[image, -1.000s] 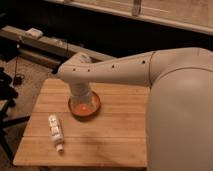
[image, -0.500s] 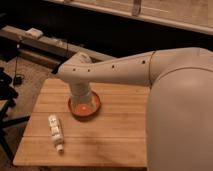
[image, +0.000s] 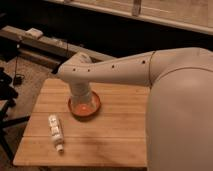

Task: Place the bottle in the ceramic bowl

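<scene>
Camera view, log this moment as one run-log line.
bottle: lying on table, not grasped | ceramic bowl: no bottle inside | gripper: well above ceramic bowl, away from bottle

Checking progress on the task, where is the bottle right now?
In the camera view the bottle lies flat on the wooden table, toward the picture's lower left, apart from the ceramic bowl. The gripper is well above that bowl.

Wooden table (image: 117, 135) carries bottle (image: 55, 131) and ceramic bowl (image: 93, 109); jaws over bowl

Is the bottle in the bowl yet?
No, the bottle lies on the table near the ceramic bowl; the gripper hangs over the bowl.
</scene>
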`<state>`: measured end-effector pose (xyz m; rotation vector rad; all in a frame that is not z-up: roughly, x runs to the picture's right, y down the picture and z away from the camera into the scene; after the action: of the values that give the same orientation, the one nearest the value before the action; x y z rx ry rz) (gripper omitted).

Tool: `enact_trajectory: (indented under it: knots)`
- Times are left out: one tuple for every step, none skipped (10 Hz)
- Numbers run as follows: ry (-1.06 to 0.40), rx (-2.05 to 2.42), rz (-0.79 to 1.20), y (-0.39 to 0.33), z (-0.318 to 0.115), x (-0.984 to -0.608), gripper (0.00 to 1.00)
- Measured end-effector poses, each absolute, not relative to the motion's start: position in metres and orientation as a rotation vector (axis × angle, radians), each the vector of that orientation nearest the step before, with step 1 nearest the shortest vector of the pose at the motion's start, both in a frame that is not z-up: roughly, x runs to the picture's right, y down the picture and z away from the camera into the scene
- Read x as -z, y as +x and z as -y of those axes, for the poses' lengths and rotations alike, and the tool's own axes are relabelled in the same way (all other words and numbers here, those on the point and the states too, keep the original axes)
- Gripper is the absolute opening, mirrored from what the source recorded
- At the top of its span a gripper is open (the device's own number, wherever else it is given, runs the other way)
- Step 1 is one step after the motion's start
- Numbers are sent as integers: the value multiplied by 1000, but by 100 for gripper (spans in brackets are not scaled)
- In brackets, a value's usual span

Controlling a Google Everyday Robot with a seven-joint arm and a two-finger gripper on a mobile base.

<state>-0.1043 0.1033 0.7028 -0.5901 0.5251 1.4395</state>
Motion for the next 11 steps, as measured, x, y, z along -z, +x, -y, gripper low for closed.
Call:
enact_trajectory:
  knots:
    - [-588, -1438, -525, -104, -104, -703, 65]
    - [-583, -1415, -516, -108, -104, -702, 65]
    - [-591, -1380, -502, -123, -107, -703, 65]
    - [-598, -1347, -487, -141, -109, -706, 65]
    - [-610, -1308, -479, -163, -114, -709, 65]
    - [-620, -1265, -471, -185, -120, -712, 65]
    - [-637, -1228, -466, -204, -128, -717, 65]
    - [-650, -1201, -464, -217, -135, -725, 65]
    - [-669, -1166, -463, -233, -145, -738, 65]
    - [-682, -1146, -464, -243, -153, -749, 65]
    - [-695, -1135, -467, -248, -159, -759, 65]
